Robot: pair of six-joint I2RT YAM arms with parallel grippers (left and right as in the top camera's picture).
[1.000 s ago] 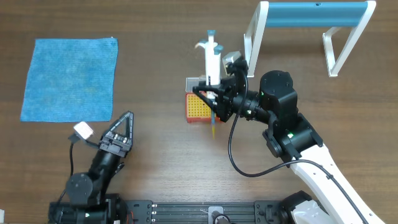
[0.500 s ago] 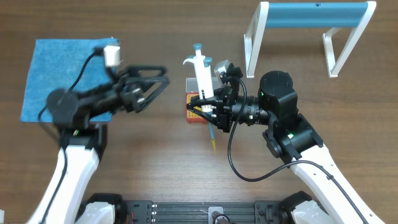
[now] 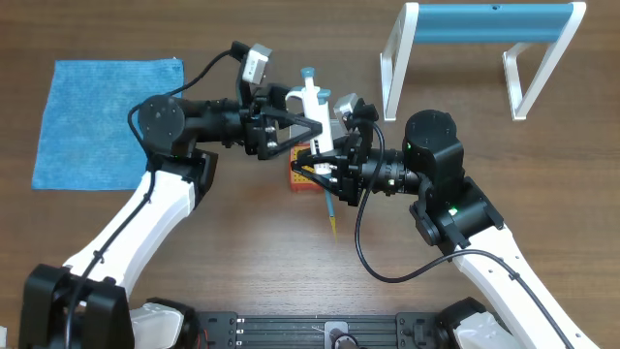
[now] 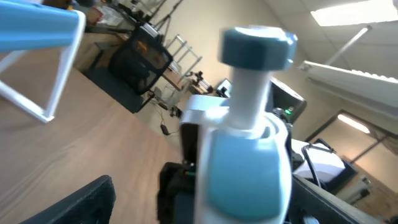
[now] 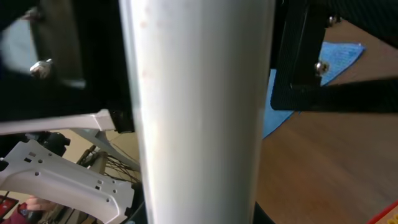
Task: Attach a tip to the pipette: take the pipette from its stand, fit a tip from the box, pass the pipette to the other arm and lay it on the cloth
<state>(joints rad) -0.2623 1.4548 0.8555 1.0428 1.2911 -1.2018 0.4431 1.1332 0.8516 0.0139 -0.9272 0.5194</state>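
Observation:
The white pipette with a blue plunger cap and a yellow tip is held above the table, tilted, my right gripper shut on its lower body. Its white barrel is very close in the right wrist view. My left gripper has come across from the left and stands open, one finger on either side of the pipette's upper part. Whether those fingers touch it I cannot tell. The red tip box sits under the pipette. At the far left lies the blue cloth.
The white and blue pipette stand is at the back right. Bare wooden table spreads in front of the tip box and between the two arm bases. The right arm's cable loops near the yellow tip.
My left arm has swung up from the near left, across the cloth, over to the pipette, and now straddles its top. The right gripper tilted the pipette leftward, then held still.

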